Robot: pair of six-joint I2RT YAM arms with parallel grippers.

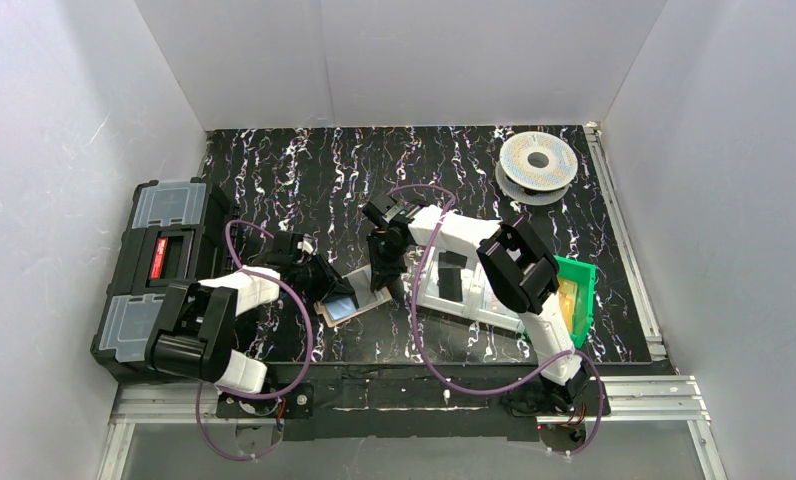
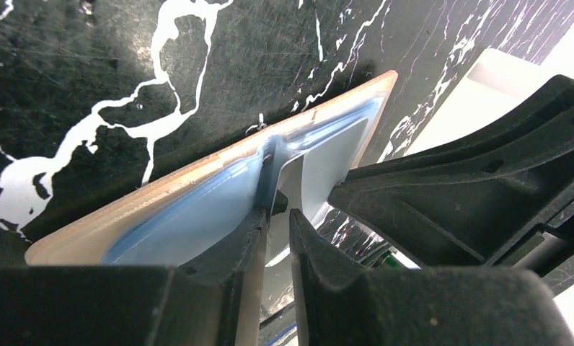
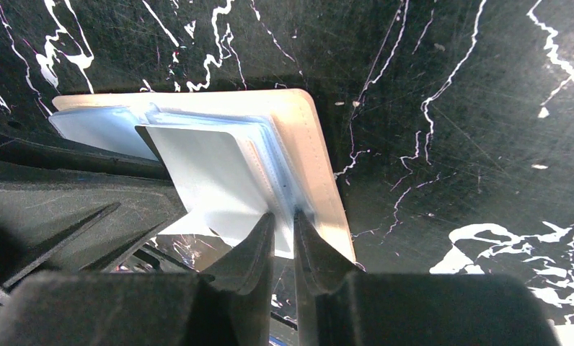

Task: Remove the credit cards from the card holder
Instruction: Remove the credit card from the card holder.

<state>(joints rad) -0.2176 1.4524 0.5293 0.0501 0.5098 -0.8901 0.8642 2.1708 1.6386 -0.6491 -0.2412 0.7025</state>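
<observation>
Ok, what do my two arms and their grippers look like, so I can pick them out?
The left arm and right arm are both white shells alternating with black joint blocks. A thin, looping purple cable trails along each. The left gripper and right gripper are matte black plastic with two tapered, ribbed fingers. No markings are legible.

— How do the arms stand?
— Both are bent in low. The left hand (image 2: 275, 216) points across, and the right hand (image 3: 284, 227) hangs tip-down just beyond its fingertips.
— And the fingers?
— The right hand's are nearly together, pinching a credit card (image 3: 212, 180). The left hand's leave a narrow slit, and I can't tell whether they grip.
</observation>
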